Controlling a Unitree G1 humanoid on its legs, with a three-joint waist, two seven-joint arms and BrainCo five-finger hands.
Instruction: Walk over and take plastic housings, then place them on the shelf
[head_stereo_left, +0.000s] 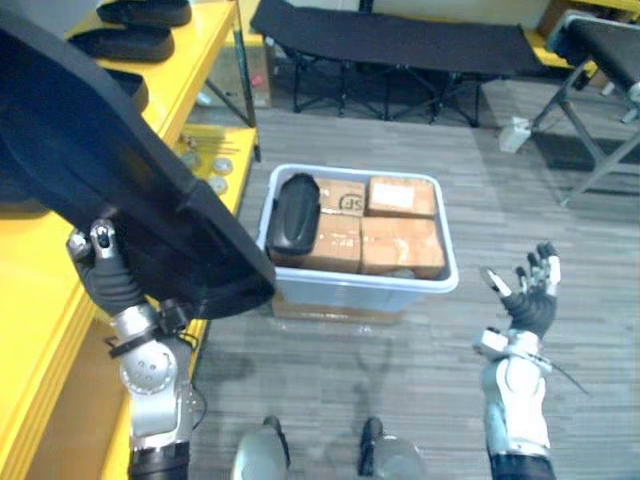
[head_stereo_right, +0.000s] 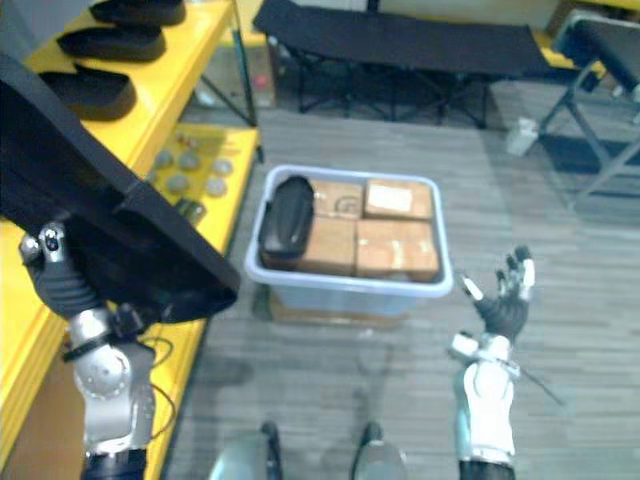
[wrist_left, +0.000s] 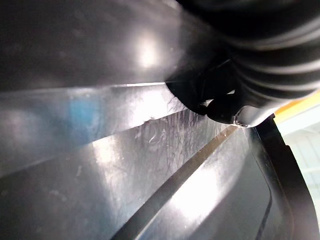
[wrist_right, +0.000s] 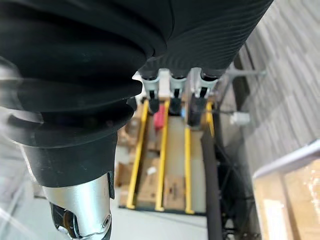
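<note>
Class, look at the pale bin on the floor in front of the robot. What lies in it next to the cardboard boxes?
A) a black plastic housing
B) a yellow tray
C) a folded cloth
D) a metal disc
A: a black plastic housing lies at the left end of the bin, beside the cardboard boxes.

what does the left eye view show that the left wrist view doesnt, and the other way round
Left eye view alone: a pale bin on the floor holding cardboard boxes and a black housing, more housings up on the yellow shelf, and the open right hand raised to the side.
Left wrist view alone: the large housing from very close, glossy, with a raised rib and fine scratches.
Shared: the large housing, the left hand against it, and some yellow, likely the shelf.
</note>
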